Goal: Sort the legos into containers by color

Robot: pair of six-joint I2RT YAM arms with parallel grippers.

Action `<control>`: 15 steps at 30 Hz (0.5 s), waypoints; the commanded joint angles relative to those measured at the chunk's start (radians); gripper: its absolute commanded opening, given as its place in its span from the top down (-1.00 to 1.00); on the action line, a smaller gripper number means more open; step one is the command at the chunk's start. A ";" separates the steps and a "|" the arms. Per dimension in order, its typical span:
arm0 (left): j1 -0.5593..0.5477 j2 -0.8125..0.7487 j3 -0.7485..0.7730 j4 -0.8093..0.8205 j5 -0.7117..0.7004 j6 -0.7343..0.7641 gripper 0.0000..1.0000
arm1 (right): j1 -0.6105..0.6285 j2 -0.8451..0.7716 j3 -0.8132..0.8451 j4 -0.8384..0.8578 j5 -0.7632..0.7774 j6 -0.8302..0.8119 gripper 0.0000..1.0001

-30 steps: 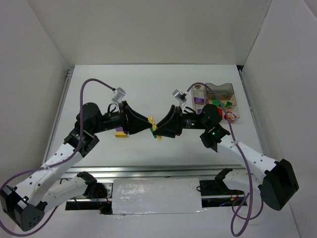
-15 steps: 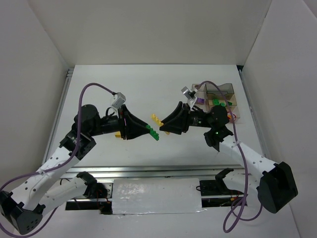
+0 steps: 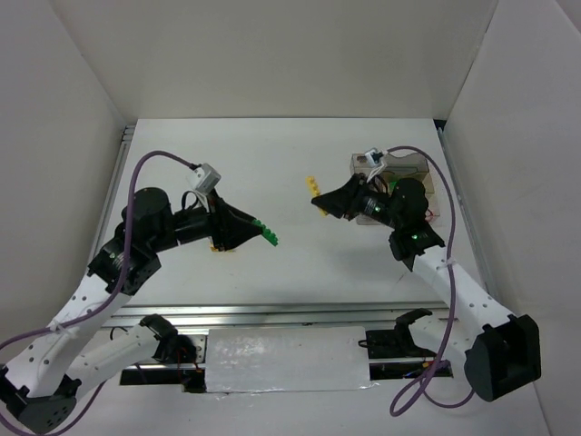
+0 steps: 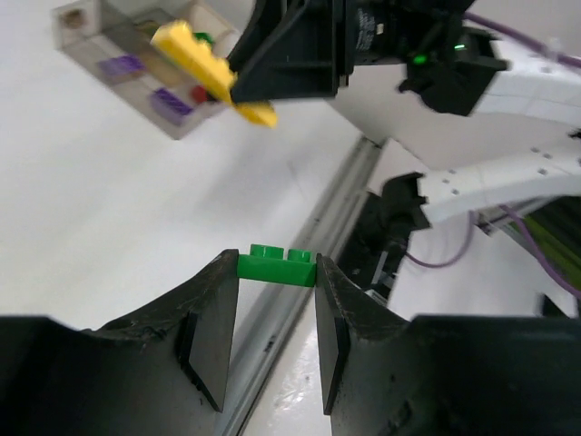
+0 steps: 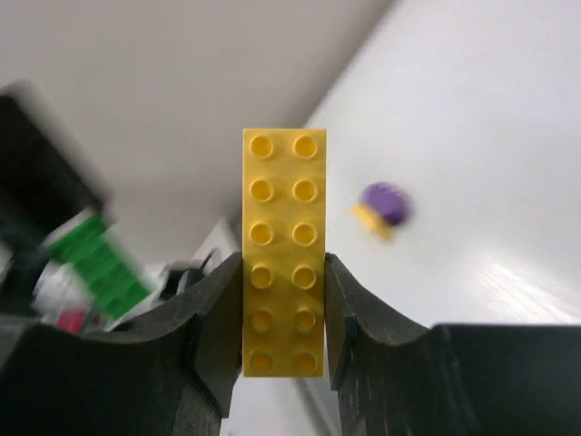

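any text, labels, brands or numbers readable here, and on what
No text is readable.
Faint white marks on the right wrist housing, left wrist view: too small and blurred to read.
The yellow lego, green lego and tray: no lettering visible.

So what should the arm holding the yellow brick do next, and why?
Probably swing the right gripper over to the tray beside its wrist. It grips the long yellow brick in the air, apart from the green brick in the left gripper, so it looks ready for sorting. Which compartment takes yellow I cannot tell.
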 commanded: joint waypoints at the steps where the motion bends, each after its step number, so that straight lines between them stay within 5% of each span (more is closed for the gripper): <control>1: 0.004 -0.061 0.073 -0.187 -0.191 0.080 1.00 | -0.078 -0.003 0.118 -0.426 0.467 -0.107 1.00; 3: 0.004 -0.076 0.091 -0.248 -0.308 0.092 1.00 | -0.164 0.049 0.184 -0.597 0.680 -0.087 1.00; 8: 0.003 -0.079 0.111 -0.416 -0.532 0.117 1.00 | -0.318 0.142 0.262 -0.667 0.891 0.032 1.00; 15: 0.035 -0.174 -0.033 -0.309 -0.460 0.153 1.00 | -0.345 0.456 0.471 -0.708 1.235 0.331 1.00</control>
